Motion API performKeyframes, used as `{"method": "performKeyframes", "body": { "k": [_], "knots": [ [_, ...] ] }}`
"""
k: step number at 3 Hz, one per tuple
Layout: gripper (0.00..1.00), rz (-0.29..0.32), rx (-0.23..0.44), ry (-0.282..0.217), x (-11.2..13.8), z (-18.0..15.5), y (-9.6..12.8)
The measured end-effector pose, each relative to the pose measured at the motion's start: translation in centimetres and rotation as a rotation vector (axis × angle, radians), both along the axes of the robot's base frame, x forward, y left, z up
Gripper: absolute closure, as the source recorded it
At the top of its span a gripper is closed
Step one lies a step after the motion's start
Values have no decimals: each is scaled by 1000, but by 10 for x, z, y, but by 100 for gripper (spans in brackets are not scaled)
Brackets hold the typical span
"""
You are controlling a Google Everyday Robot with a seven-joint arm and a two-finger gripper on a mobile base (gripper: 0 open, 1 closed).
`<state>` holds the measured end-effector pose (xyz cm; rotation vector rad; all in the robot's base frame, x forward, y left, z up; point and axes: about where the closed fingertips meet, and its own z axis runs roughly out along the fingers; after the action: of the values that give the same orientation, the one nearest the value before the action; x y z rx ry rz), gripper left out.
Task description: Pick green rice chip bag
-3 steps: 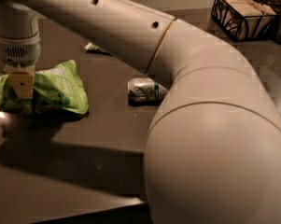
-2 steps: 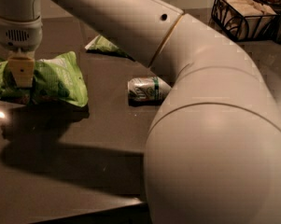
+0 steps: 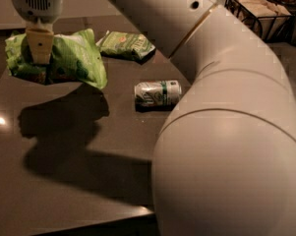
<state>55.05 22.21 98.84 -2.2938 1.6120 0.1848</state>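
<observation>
Green rice chip bag (image 3: 74,58) hangs above the desk (image 3: 88,181) at upper left, clamped in our gripper (image 3: 39,58). On the desk we count one smaller green bag (image 3: 127,44) and one can (image 3: 158,93) lying sideways.

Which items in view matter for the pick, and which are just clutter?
Job:
green rice chip bag, held off the table
gripper, upper left, shut on it

Lying about:
smaller dark green bag
can, on its side
wire basket, far right
</observation>
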Motion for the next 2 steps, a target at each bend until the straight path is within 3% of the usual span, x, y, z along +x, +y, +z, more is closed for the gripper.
{"method": "performKeyframes", "body": {
  "k": [2],
  "knots": [
    [100, -71, -1, -67, 39, 23, -47]
  ]
}}
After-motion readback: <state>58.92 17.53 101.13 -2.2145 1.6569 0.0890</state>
